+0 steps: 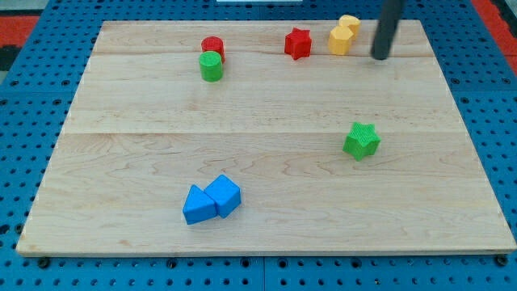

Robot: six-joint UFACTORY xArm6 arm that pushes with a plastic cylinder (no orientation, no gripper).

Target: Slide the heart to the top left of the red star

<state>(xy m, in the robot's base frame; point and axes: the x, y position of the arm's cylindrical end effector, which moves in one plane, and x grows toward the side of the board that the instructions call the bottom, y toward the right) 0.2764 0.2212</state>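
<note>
Board: a pale wooden board (266, 145) lying on a blue pegboard table (24, 162), with red showing at the far corners.
My rod: a straight dark rod coming down from the far right edge of the view.
My tip: my tip (379, 56) sits on the far right part of the board, to the right of the yellow heart and nearer the front, with a clear gap between them.
Pincer: I carry none, only the rod, so there is nothing to open or close and nothing held.
Yellow heart: the yellow heart (343, 35) lies near the far edge, right of the red star, with more than a block's width between them.
Red star: the red star (297, 43) lies near the far edge, a little right of the middle.
Red cylinder: the red cylinder (212, 46) is far and to the left of the middle, well apart from the red star.
Green cylinder: the green cylinder (211, 66) stands just on the near side of the red cylinder, touching or almost touching.
Green star: the green star (361, 140) sits alone on the right half, about midway between far and near.
Blue blocks: a blue triangular block (198, 205) and a blue cube (224, 195) rest against each other near the front, left of the middle.
</note>
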